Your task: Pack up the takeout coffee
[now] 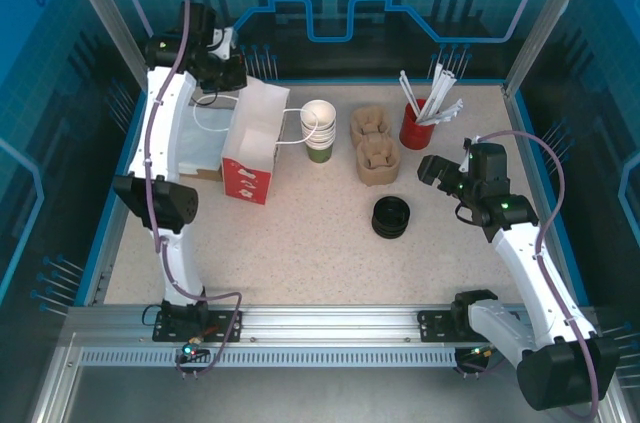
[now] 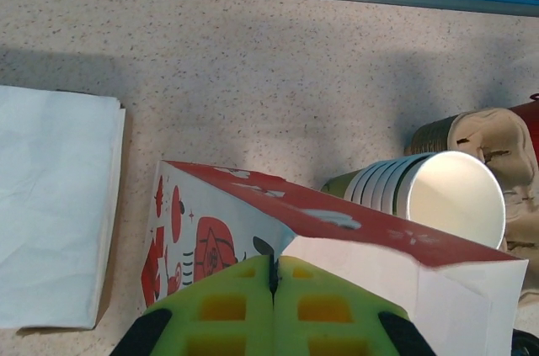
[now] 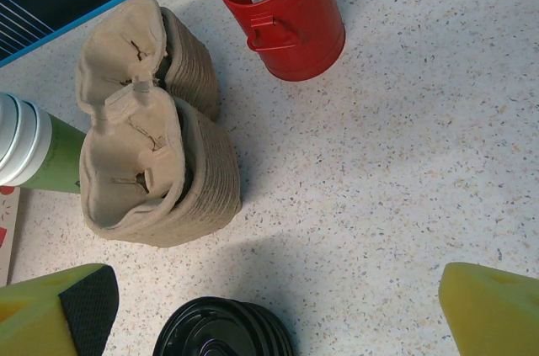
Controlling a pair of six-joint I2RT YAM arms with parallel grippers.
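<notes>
Speckled pale table (image 1: 300,243) inside a blue-walled cell is what the top view gives: the left gripper (image 1: 213,88) is at the far left, over the upper end of a paper bag (image 1: 255,133) with a red bottom, and the right gripper (image 1: 435,173) hangs apart from everything, near a stack of black lids (image 1: 391,216). Between them stand a stack of lidless cups (image 1: 318,123), some pulp cup carriers (image 1: 375,158) and a red bucket (image 1: 413,128) of stirrers. From the left wrist, the green pads (image 2: 227,305) are pressed tightly together at the edge of the bag (image 2: 210,247). I cannot tell if paper is pinched between them. A flat white paper sheet (image 2: 50,204) lies to the side. From the right wrist, the jaws stand wide and hold nothing, with the lids (image 3: 223,331) just below them and the carriers (image 3: 143,162) beyond. Where the takeout coffee is, I cannot tell; it may be hidden by the bag. I judge that the packing is at the stage of handling the bag, and that closing it or adding a carrier remains.
</notes>
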